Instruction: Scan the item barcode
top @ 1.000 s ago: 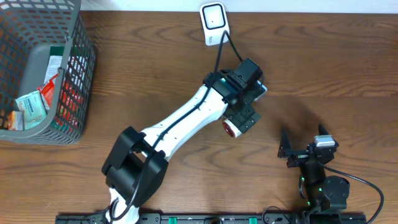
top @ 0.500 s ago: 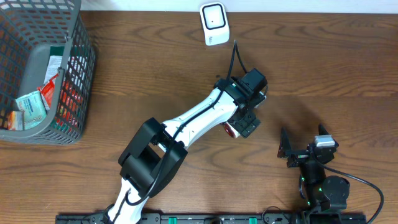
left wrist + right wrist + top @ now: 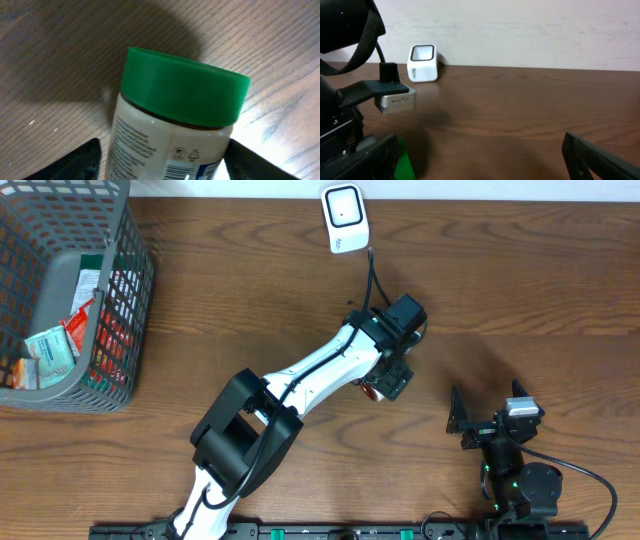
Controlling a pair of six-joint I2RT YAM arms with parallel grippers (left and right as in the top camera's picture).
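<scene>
Wooden table, brown, grain running lengthwise. Grey wire basket at the far left edge, holding mixed packets in white, green and red; their print is too small to read. Left arm, white and black, reaching across the table's middle; the left gripper is over the jar, dark fingers on either side of it, and whether they press on it cannot be told. Right gripper near the front right, well apart from the jar, fingers spread wide with nothing between them. Barcode scanner, white with a dark-framed pale window, at the table's back edge. Jar, lying tilted on the wood near the table's middle, between scanner and right gripper. Green lid. White label with fine print, illegible, two small triangular symbols and part of a barcode at the frame's bottom.
</scene>
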